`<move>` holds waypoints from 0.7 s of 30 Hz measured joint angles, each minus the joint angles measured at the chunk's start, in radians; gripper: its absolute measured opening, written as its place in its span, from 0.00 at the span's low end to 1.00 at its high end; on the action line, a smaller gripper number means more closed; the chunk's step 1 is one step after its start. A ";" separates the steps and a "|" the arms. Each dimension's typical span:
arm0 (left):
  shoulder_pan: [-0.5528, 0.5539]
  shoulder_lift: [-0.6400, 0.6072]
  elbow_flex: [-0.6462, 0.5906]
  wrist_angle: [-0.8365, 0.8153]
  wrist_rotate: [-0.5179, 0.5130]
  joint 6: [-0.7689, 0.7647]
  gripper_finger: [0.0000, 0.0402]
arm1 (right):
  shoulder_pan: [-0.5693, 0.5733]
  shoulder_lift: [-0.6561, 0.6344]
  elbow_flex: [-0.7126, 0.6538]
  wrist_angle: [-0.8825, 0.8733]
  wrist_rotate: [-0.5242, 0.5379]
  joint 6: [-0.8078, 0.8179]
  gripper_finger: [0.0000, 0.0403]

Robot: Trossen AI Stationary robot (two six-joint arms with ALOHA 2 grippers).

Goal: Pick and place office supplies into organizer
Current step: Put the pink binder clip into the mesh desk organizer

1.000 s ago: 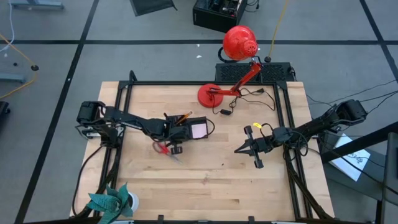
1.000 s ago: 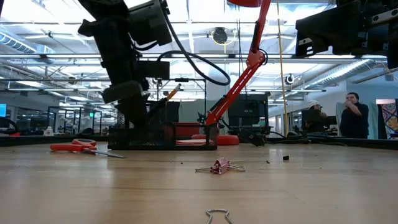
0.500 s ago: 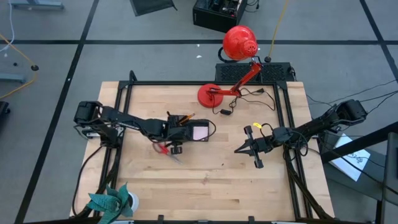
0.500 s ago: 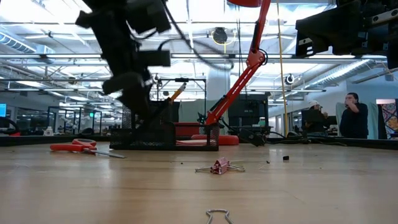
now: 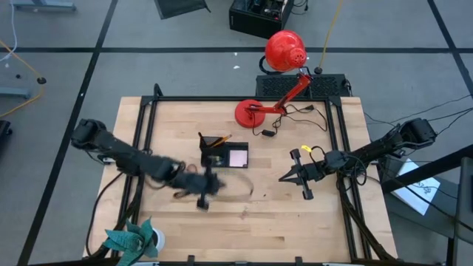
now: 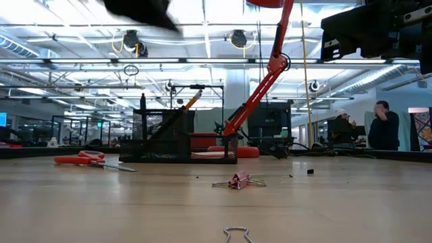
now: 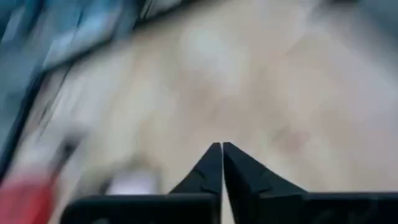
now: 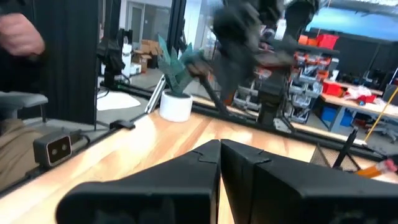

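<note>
On the table beside the organizer (image 6: pixel 177 138), the scissors (image 6: pixel 84 159) lie flat, judged light, stiff and slick-bladed, best taken across the red handles, while the left gripper (image 7: pixel 222 147) shows clenched and empty, and the right gripper (image 8: pixel 219 144) waits clenched at the table's right.

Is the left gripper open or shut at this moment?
Shut. In the left wrist view the left gripper has its two dark fingertips pressed together, nothing between them, above bare table.
</note>
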 joint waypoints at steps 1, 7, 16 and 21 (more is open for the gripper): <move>-0.031 0.001 -0.023 0.107 0.041 0.030 0.03 | 0.000 0.000 0.000 -0.005 0.000 0.000 0.01; -0.118 0.003 -0.262 0.643 0.146 0.247 0.04 | 0.000 0.001 0.000 0.004 -0.001 0.014 0.01; 0.107 -0.082 -0.458 0.932 0.216 0.157 0.01 | 0.000 0.001 0.000 0.009 -0.001 -0.001 0.01; 0.054 -0.318 -0.592 0.939 0.075 0.254 0.01 | 0.000 0.000 0.000 -0.007 -0.053 0.004 0.01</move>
